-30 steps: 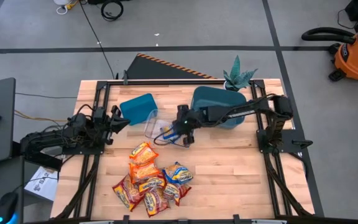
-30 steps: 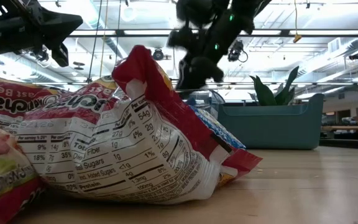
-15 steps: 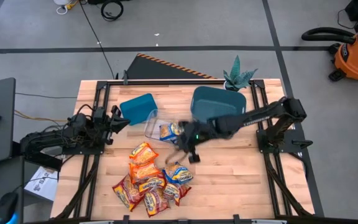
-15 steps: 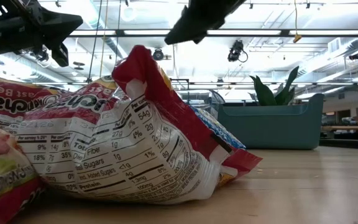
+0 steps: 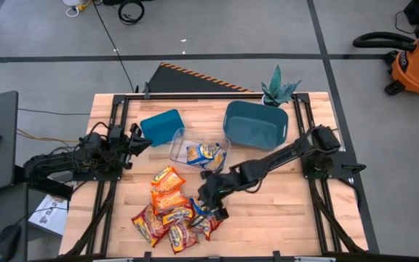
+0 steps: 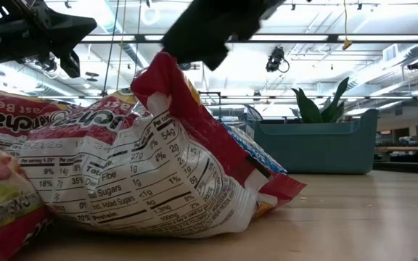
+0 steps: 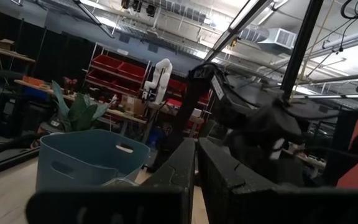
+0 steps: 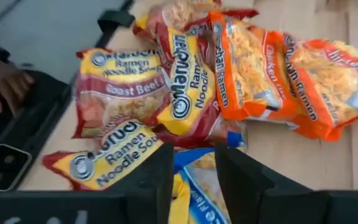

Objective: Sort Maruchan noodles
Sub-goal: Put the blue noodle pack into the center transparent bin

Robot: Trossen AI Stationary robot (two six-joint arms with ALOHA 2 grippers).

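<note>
Right arm swung from clear tray [image 5: 182,145] to noodle pile since earlier frame; blue-and-yellow packet [image 5: 204,153] now lies in tray. Wooden table [image 5: 282,211] bears two teal bins [image 5: 255,124]. Maruchan noodles [image 5: 172,211] heaped at near edge. Right gripper [image 5: 211,201] over pile, fingers narrowly parted, empty. Left gripper [image 5: 138,142] beside smaller bin, closed, empty.

Your right arm stretches low across the table, its right gripper [image 5: 211,202] pointing down with the fingers [image 8: 238,177] set slightly apart. Your left arm lies folded at the table's left edge, its left gripper [image 5: 138,140] with fingers pressed together.
</note>
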